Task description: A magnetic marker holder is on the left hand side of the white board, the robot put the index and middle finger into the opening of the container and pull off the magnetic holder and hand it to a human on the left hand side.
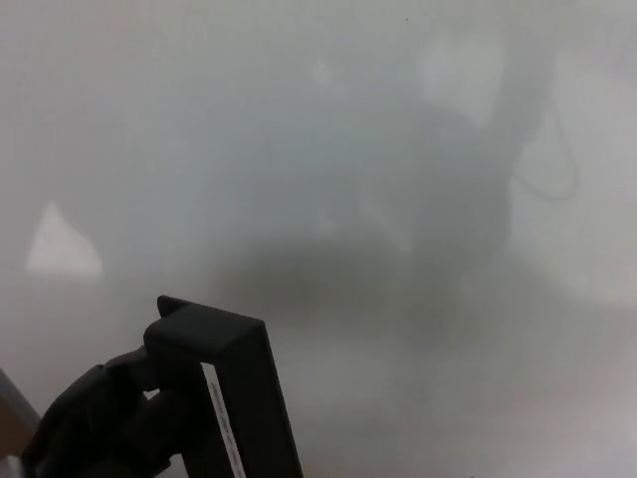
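Office or classroom: a glossy whiteboard (pixel 318 149) fills the view

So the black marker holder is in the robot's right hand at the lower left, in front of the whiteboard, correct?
Not quite: the head view shows the left hand holding it, coming in from the picture's left. The right hand is not in view. The rest stands: the black marker holder sits at the lower left, in front of the whiteboard.
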